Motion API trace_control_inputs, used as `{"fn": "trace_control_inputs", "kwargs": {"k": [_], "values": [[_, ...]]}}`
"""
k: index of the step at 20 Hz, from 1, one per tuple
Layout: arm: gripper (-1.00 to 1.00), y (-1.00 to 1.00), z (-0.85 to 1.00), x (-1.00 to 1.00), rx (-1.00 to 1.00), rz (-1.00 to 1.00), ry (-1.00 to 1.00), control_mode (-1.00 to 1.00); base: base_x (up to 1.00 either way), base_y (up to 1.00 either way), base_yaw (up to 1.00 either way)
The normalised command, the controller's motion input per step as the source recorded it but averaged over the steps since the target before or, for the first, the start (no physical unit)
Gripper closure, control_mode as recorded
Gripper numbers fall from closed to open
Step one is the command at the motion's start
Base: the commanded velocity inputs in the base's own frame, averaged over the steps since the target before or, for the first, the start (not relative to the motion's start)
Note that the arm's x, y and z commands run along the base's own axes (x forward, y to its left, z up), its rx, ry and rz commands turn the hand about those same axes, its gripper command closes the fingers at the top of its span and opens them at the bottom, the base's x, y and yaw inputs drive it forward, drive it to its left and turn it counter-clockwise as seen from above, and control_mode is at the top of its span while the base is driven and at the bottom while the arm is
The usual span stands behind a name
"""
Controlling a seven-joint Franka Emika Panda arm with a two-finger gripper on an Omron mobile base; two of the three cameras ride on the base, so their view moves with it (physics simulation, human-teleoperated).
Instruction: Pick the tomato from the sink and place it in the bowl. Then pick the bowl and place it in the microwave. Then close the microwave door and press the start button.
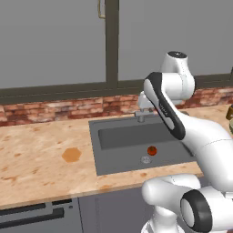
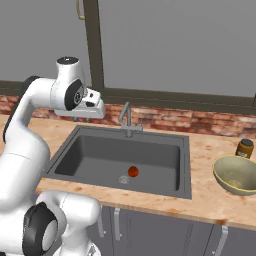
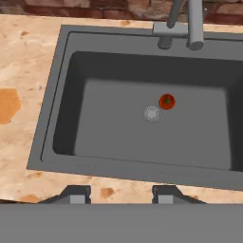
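The small round red-orange tomato point(image 3: 166, 101) lies on the floor of the dark grey rectangular recessed sink point(image 3: 57, 123), just beside the small round silver drain point(image 3: 152, 113), at about two o'clock from it in the hand view; in the right base view the tomato point(image 2: 133, 171) sits at roughly one to two o'clock from the drain point(image 2: 123, 179), near the middle of the basin; the thin angular metal faucet point(image 2: 127, 119) stands at twelve o'clock on the back rim. The two-finger gripper point(image 3: 122, 193) hangs high above the near edge of the sink, well apart from the tomato; its two dark tips stand parted with only countertop between them, so it is released and holds nothing. The pale yellow-beige round shallow bowl point(image 2: 236, 174) waits on the speckled wooden counter point(image 2: 210, 200) at three o'clock from the sink, with a small brown jar point(image 2: 244, 148) just behind it; an orange hexagonal patch point(image 1: 71, 154) lies on the counter at nine o'clock from the basin.

The first step, picking the tomato, looks not yet begun; the tomato should prove light, smooth and prone to roll, probably a little soft, so a gentle grip across its widest middle from straight above seems safest; a glancing touch could send it rolling across the flat floor.
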Motion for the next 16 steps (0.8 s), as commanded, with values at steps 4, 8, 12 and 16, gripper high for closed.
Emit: {"fn": "trace_control_inputs", "kwargs": {"k": [4,8,12,16], "values": [[-1.0,-0.14,-0.03,-0.46,0.04,-0.08,-0.09,-1.0,0.0,0.0,0.0],[-1.0,-0.77,-0.66,-0.84,0.11,-0.34,0.02,-1.0,0.0,0.0,0.0],[-1.0,-0.68,-0.98,0.18,0.01,-0.12,0.21,-1.0,0.0,0.0,0.0],[-1.0,-0.26,-0.74,0.47,0.01,0.0,0.07,-1.0,0.0,0.0,0.0]]}}
